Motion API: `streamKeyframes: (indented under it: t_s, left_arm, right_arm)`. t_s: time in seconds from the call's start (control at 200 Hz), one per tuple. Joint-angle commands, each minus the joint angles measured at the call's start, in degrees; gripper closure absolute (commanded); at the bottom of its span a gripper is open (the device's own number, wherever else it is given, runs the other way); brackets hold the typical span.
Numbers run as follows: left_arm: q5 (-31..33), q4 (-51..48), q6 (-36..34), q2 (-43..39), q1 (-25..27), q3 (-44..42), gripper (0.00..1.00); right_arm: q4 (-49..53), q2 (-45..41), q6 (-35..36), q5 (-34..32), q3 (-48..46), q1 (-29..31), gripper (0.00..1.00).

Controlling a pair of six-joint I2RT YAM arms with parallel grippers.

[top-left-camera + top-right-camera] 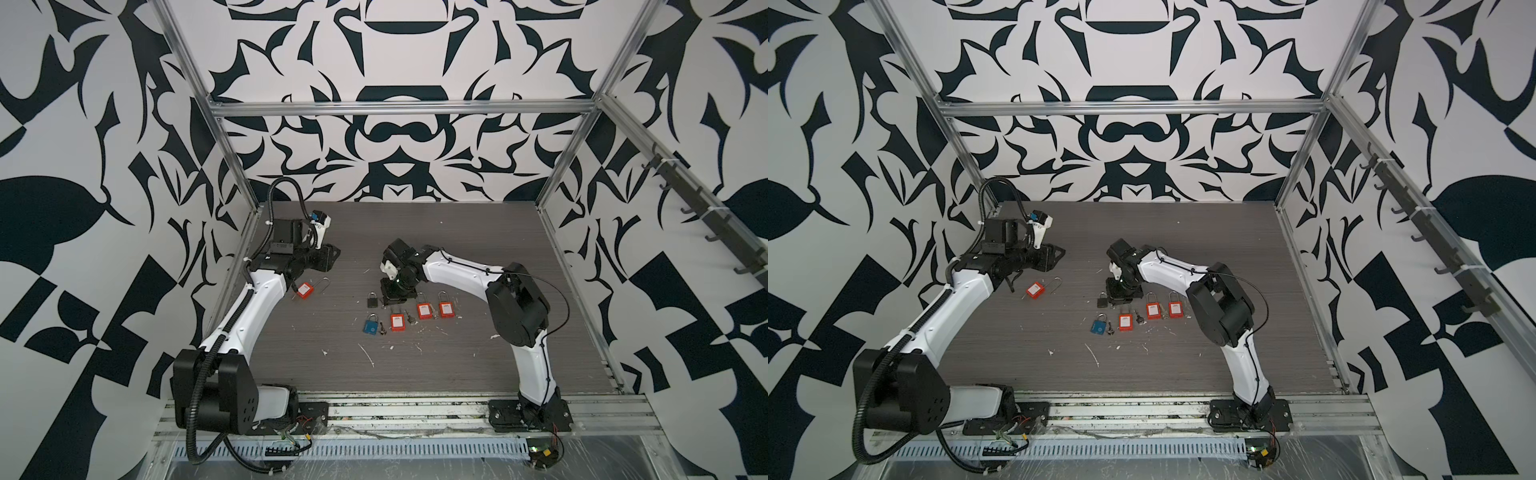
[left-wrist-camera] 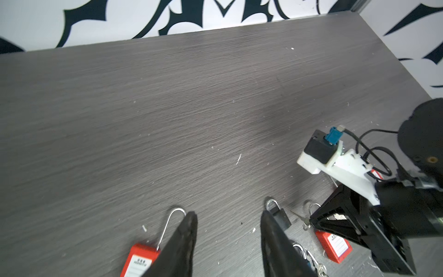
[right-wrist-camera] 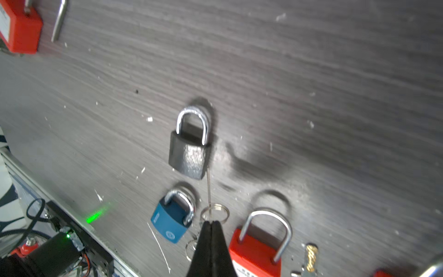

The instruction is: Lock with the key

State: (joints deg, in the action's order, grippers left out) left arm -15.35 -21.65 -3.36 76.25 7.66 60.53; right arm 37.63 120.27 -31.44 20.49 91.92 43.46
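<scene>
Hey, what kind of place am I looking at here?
Most likely a robotics lab test cell: a left arm and a right arm mounted at a grey table, an aluminium frame around it, black-and-white patterned wall panels, and padlocks laid out as practice objects.

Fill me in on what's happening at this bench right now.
The right gripper is shut on a key, whose tip is close to the bottom of the black padlock lying on the table. The left gripper is open and empty, near a red padlock whose shackle stands open. A blue padlock lies nearby, untouched.
</scene>
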Motion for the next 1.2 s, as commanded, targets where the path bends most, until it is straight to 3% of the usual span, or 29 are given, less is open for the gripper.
streamKeyframes:
  t_s: [0.0, 0.105, 0.27, 0.38, 0.505, 0.57, 0.745, 0.875, 1.195]
  left_arm:
    - [2.19, -0.26, 3.79, -1.48, -0.87, -1.62, 0.51]
    - [4.78, -1.36, 6.15, -1.93, -1.88, -2.98, 0.39]
    - [5.08, -3.15, 5.81, -1.19, -2.55, -4.31, 0.36]
    - [7.67, -7.12, 4.01, 1.44, -2.57, -3.17, 0.20]
    - [10.36, -10.87, 3.64, 5.71, -2.61, -0.57, 0.16]
    - [11.83, -11.57, 3.28, 8.15, -2.57, 0.54, 0.10]
    - [15.10, -16.00, 2.69, 17.19, -2.64, 6.84, 0.06]
    - [17.33, -19.49, 3.92, 23.26, -3.73, 12.16, 0.00]
    - [15.04, -21.71, 3.81, 32.16, -5.80, 17.96, 0.00]
  right_arm:
    - [2.49, 0.75, -0.31, -0.98, 3.71, -0.35, 0.99]
    - [3.46, 2.04, 0.06, -0.80, 5.33, -0.57, 0.92]
    - [5.42, 3.13, 0.27, -1.16, 6.69, -0.64, 0.76]
    - [5.66, 1.92, 0.75, -2.01, 6.49, -0.65, 0.67]
    - [2.64, -1.75, 1.20, -3.13, 3.66, -0.67, 0.52]
    - [1.27, -3.67, 1.29, -3.07, 2.39, -0.83, 0.50]
    - [0.34, -7.91, 1.58, -5.12, -1.05, -0.87, 0.48]
    - [0.96, -11.51, 3.64, -9.81, -3.56, -0.79, 0.46]
    - [-1.55, -17.34, 6.48, -13.65, -11.27, -0.91, 0.43]
